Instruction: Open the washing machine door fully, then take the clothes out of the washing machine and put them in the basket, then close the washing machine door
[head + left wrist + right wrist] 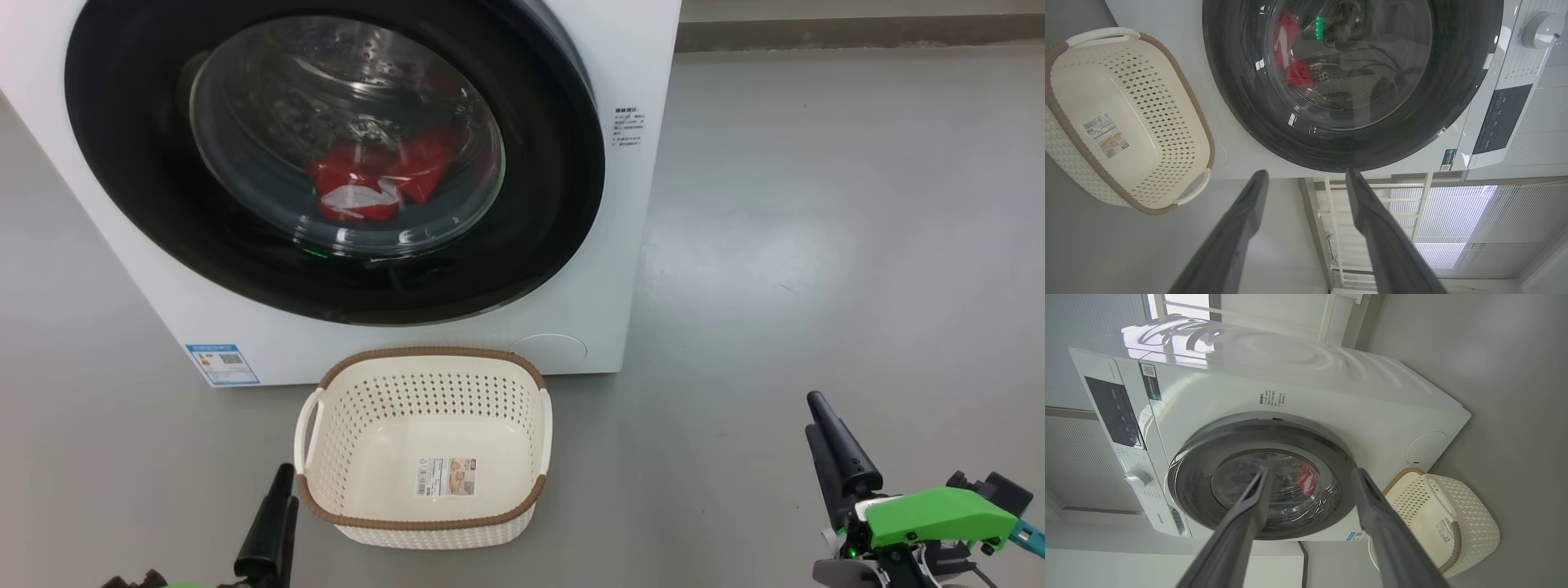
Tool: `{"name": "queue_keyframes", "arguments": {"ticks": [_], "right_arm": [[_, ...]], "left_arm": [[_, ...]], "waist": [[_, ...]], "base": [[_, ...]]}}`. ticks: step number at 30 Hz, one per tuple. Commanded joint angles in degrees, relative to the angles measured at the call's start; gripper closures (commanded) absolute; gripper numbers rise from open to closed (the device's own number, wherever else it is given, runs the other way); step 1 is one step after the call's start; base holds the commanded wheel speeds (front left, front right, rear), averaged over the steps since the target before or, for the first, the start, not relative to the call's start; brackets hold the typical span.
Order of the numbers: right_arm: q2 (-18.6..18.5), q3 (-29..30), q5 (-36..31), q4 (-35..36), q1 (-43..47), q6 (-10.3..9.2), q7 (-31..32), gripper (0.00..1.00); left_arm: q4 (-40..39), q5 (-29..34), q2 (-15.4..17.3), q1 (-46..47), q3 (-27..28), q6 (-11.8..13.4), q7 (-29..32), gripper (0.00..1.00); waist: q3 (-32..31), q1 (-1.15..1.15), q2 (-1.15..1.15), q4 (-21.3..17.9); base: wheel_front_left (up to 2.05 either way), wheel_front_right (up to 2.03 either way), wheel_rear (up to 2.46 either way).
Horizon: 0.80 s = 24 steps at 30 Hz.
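At the near left, the left gripper (pixel 1306 175) hovers with fingers spread wide, just beside the perforated cream basket (pixel 359 425), which sits before the boxy white washing machine (pixel 629 245). Its glossy round door (pixel 131 163) is closed, with the red clothes (pixel 367 175) behind the glass. Smooth grey floor (pixel 816 204) stretches right, where the right gripper (pixel 1310 473) hangs, equally wide.

1. The washing machine door (pixel 147 188) lies against the front of the washing machine (pixel 637 269).
2. The clothes (pixel 375 175) lie inside, behind the door.
3. The basket (pixel 424 353) stands on the floor (pixel 816 245) just before the machine.
4. The left gripper (pixel 277 482) is just beside the basket's left; the right gripper (pixel 824 416) is well apart on its right.
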<state>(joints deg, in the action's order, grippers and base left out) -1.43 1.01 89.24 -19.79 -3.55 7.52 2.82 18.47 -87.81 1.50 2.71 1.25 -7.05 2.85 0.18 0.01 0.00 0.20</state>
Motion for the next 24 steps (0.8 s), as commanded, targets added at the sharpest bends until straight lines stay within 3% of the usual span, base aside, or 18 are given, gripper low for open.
{"name": "queue_keyframes", "arguments": {"ticks": [1,24], "right_arm": [[-0.67,-0.58,-1.21,1.26,-3.17,0.00,-0.77,0.00],[-0.57,-3.66,-19.74,0.23,-6.35,-0.01,-4.83,0.00]], "left_arm": [[-1.41,1.49,1.20,2.52,0.11,-0.11,-0.70,0.00],[-2.82,21.85,0.81,4.13,0.53,0.88,-4.78,0.00]], "waist": [[0.00,-0.01,0.00,0.02],[0.21,-0.01,0.00,0.14]], "base": [[0.00,0.00,0.00],[0.00,0.00,0.00]]}}
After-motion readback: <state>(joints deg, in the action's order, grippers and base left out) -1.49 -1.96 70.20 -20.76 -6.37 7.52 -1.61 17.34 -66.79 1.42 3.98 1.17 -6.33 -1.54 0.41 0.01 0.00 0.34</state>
